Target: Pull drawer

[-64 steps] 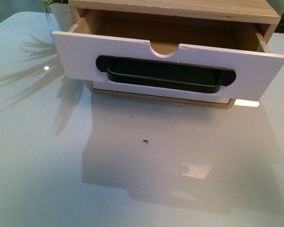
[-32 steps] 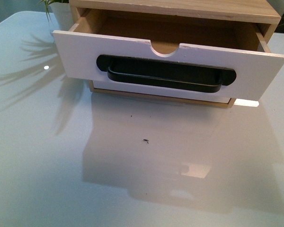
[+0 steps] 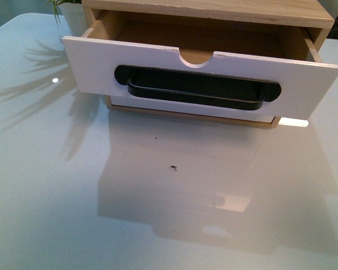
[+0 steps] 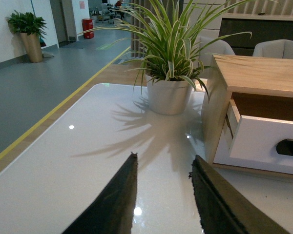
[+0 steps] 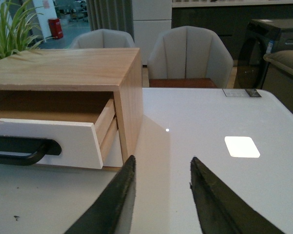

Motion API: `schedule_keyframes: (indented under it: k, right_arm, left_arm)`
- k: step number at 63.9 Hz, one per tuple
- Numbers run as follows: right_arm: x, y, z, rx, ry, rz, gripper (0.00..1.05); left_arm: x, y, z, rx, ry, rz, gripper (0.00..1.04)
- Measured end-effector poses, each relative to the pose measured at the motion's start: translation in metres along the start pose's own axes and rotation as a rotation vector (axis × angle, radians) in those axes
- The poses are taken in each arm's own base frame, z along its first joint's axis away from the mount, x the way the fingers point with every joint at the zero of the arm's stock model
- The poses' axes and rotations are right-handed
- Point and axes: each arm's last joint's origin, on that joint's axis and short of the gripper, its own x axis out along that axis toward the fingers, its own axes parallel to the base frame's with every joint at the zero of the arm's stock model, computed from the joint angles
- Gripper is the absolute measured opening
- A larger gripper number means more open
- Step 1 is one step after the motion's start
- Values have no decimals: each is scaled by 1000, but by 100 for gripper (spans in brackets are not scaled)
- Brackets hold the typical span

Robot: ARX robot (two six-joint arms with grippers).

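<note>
The drawer [image 3: 96,62] stands pulled out of a light wood cabinet [image 3: 214,8] at the back of the white table. Its white front carries a long black bar handle [image 3: 196,93] in an oval recess, with a semicircular notch [image 3: 196,56] in the top edge. Below it a plain white drawer front [image 3: 236,114] stays closed. Neither arm shows in the front view. My left gripper [image 4: 162,163] is open over the table, off to the side of the drawer [image 4: 263,141]. My right gripper [image 5: 161,163] is open too, beside the other end of the drawer [image 5: 73,141]. Nothing is between either pair of fingers.
A potted spider plant [image 4: 169,92] stands on the table next to the cabinet's left side. Upholstered chairs [image 5: 190,53] sit beyond the far table edge. A small dark speck [image 3: 173,167] lies on the glossy tabletop [image 3: 158,214].
</note>
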Motion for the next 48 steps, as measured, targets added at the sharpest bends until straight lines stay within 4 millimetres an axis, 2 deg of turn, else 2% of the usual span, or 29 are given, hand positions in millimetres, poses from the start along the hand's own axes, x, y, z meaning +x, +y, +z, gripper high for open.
schedule_keyframes:
  k: [20,48]
  right_arm:
    - [0,0,0,0,0,0,97]
    - [0,0,0,0,0,0,96]
  left_arm:
    - [0,0,0,3,0,0,99]
    - [0,0,0,3,0,0,97]
